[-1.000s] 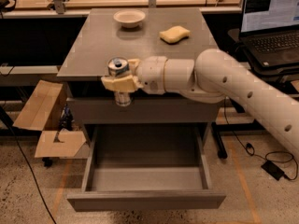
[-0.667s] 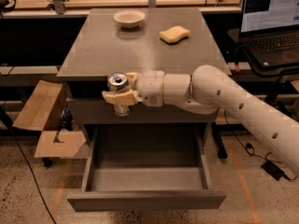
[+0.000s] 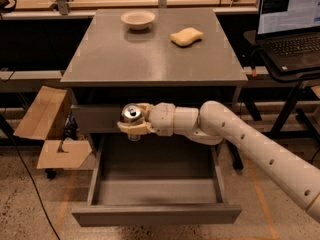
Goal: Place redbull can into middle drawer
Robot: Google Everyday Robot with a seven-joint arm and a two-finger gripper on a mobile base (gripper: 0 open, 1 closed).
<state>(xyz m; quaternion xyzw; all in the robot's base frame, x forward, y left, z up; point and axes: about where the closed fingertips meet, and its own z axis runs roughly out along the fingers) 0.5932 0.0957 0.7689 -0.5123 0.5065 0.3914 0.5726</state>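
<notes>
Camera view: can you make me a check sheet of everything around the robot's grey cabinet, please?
Surface: the grey cabinet top is flat, with two small things at its back.
Job's things: the redbull can is held upright over the back left of the middle drawer, which is pulled open; the can is not yet in it.
Clutter: a cream bowl and a yellow sponge, set apart from each other.
Grippers: the tool is shut around the can, just below the cabinet top's front edge.
Cables: a black cable runs over the floor on the left.
Surroundings: an open laptop on the right and a cardboard box on the left.
</notes>
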